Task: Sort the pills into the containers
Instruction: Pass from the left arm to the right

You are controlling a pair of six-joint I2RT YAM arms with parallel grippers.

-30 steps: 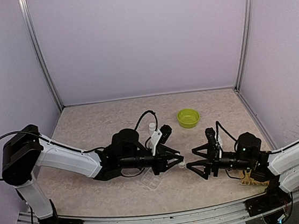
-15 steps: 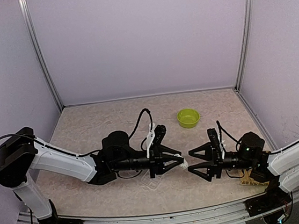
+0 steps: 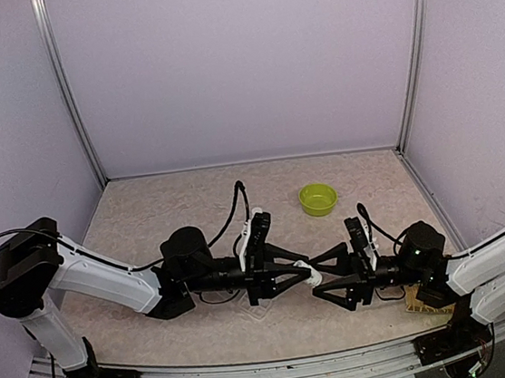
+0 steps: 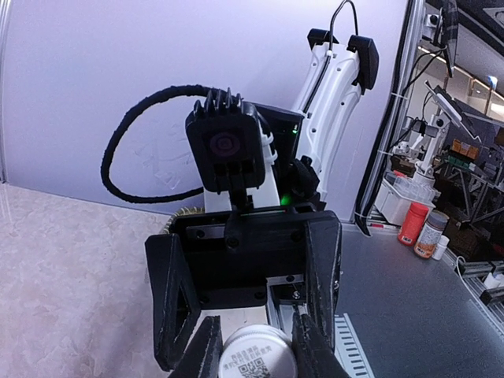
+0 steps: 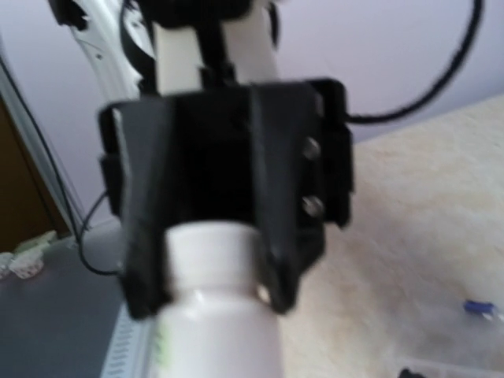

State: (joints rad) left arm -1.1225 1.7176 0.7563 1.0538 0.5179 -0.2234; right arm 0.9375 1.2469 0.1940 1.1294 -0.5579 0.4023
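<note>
The small white bottle (image 5: 213, 315) is smooth, faintly glossy plastic with a printed paper label (image 4: 253, 364) on its end. The left gripper (image 3: 310, 276) and right gripper (image 3: 318, 279) are matt black plastic, the left with shiny metal screws (image 5: 313, 206). The arm shells (image 3: 107, 274) are glossy white plastic, a cable (image 4: 142, 134) wears rough braided sleeving, the lime-green bowl (image 3: 318, 199) looks like smooth plastic, and the tabletop (image 3: 163, 208) is matt, mottled beige.

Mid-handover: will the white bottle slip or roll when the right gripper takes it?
Probably rigid: the white bottle looks like hard plastic. Its smooth round body could twist in a grip. Likely light, since the left gripper holds it sideways.
</note>
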